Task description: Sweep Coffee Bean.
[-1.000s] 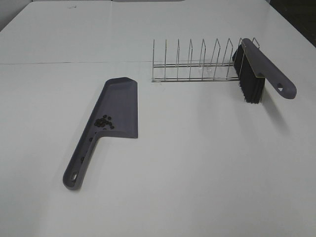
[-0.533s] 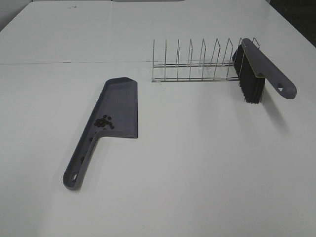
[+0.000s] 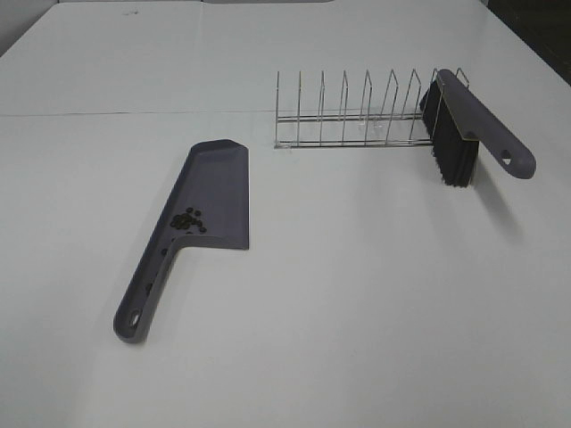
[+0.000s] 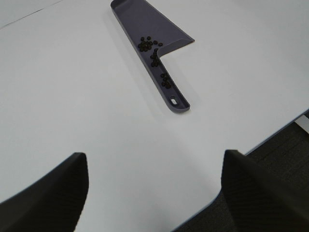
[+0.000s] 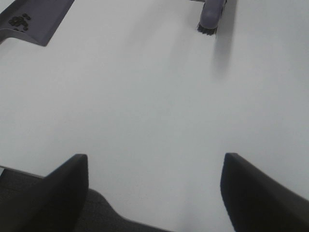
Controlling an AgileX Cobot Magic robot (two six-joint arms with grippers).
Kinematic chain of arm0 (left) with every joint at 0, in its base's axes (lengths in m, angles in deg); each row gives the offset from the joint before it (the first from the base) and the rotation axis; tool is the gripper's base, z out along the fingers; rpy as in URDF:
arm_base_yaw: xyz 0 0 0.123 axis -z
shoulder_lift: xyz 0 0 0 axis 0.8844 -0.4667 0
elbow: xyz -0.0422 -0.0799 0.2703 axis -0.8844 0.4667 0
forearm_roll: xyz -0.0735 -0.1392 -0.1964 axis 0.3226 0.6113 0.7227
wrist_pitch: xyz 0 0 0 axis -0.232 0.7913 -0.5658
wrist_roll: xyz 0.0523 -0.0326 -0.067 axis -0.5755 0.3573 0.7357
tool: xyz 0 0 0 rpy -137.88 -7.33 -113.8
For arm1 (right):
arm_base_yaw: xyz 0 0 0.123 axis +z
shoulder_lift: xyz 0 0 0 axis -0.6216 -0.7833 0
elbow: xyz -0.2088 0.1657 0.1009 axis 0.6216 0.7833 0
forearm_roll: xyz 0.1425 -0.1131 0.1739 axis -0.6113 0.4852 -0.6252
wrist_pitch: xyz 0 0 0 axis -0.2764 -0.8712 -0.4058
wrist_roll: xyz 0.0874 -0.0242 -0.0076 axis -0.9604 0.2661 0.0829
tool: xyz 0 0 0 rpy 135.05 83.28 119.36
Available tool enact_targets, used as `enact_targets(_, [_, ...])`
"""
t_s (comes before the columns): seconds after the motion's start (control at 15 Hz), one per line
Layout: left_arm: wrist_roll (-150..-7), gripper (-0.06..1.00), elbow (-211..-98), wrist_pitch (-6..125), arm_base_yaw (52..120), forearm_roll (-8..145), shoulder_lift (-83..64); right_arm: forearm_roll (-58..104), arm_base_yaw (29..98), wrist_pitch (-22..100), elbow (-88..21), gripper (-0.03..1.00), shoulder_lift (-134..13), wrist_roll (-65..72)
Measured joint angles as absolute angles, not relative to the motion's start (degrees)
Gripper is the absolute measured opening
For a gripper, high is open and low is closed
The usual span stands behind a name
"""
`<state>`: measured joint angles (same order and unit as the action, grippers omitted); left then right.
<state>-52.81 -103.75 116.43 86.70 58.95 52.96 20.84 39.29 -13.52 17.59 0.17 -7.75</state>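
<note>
Looking down from the high camera first: neither gripper shows up here at all. The coffee beans [image 3: 186, 220] sit in a little cluster inside the grey dustpan [image 3: 214, 192], right where the pan narrows into its handle [image 3: 143, 299]. The brush [image 3: 464, 125] is parked in the end slot of the wire rack [image 3: 357, 116], bristles hanging down, well apart from the pan.

Left wrist view: the left gripper [image 4: 154, 193] is spread wide with nothing between its fingers [image 4: 48, 193], hovering over bare table [image 4: 72, 96]. The dustpan [image 4: 149, 21] lies well ahead of the fingertips, and from here you can see some coffee beans [image 4: 147, 44] have trickled down the handle channel.

Right wrist view: the right gripper [image 5: 154, 193] is also wide open and empty. The brush [image 5: 211, 13] is far out ahead of the fingers, the pan corner with beans [image 5: 20, 20] off toward the other arm's side.

My guess on handling: the beans are tiny, hard, light and rolly, so pinching them is hopeless. Better to grab the stiff plastic handle of the pan near its end and keep it level, or they'll spill out.
</note>
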Motion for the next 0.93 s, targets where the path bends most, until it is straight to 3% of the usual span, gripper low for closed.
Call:
enact_targets(0.2, [-52.81,0.7,-103.75,116.43,86.07,59.01,53.77,20.84,39.29,-13.52,17.59,0.63,0.17,-7.69])
enact_targets(0.6, [-52.99,0.7,-103.75,116.43,67.28,59.01,60.3,20.79,39.29,-13.52,17.59,0.63,0.17,-7.69])
enact_targets(0.93, [-52.99,0.7,-103.75,116.49,65.39,59.01,63.85,20.56,39.29,-13.52,17.59,0.63,0.22,-7.64])
